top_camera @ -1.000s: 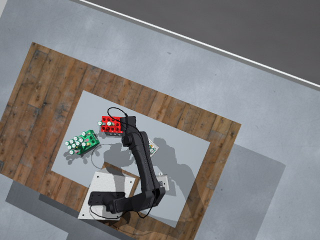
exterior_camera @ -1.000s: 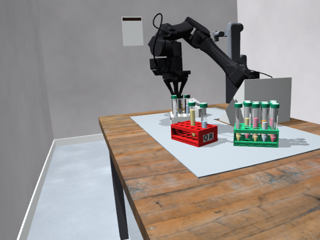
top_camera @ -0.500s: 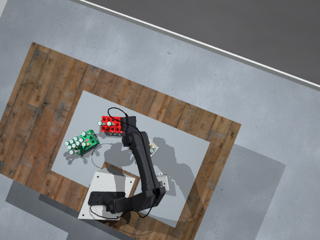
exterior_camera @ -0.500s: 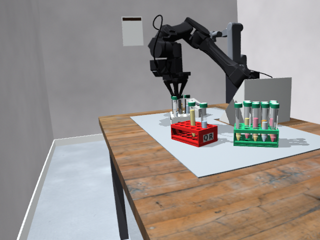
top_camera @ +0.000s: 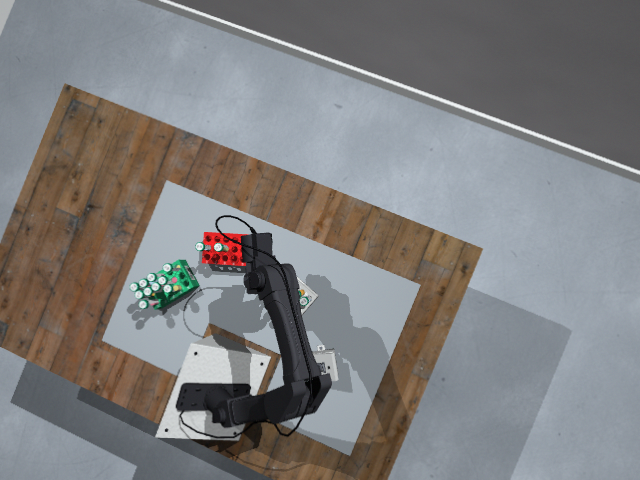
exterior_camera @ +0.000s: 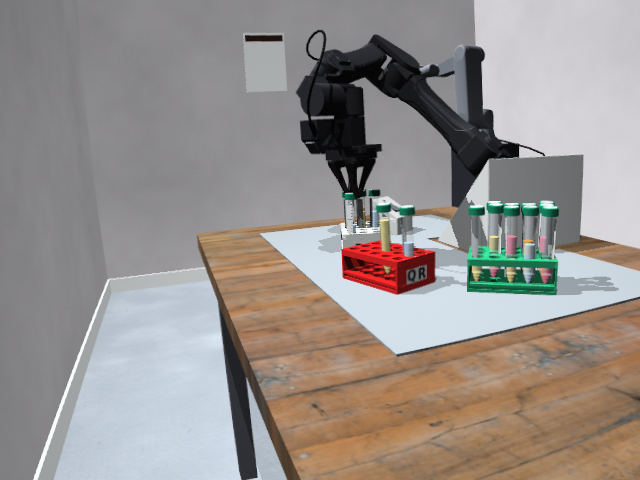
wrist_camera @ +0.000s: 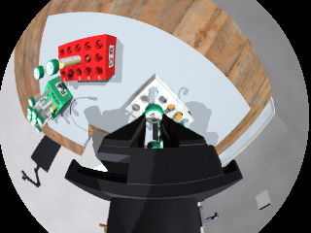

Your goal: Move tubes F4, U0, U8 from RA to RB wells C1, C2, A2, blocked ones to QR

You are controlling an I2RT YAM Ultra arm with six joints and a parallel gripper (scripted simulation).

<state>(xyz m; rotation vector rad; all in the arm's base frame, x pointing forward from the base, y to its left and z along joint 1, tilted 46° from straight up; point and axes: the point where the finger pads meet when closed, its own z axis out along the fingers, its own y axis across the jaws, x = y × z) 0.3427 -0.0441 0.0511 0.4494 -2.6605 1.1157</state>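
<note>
My gripper (exterior_camera: 353, 191) points straight down over the white rack RB (exterior_camera: 356, 235) and is shut on the top of a green-capped tube (exterior_camera: 349, 211). The tube stands upright with its lower end at the rack's near-left corner; I cannot tell how deep it sits. In the wrist view the fingers close around the tube's green cap (wrist_camera: 154, 113) above RB (wrist_camera: 162, 99). Other capped tubes (exterior_camera: 373, 204) stand in RB beside it. The green rack RA (exterior_camera: 511, 265) holds several tubes. The tube labels are too small to read.
The red rack QR (exterior_camera: 387, 264) stands just in front of RB and holds two tubes, one yellow (exterior_camera: 384, 232) and one pale blue (exterior_camera: 406, 229). In the overhead view the arm hides most of RB (top_camera: 308, 295). A small white box (top_camera: 325, 364) sits near the arm's base.
</note>
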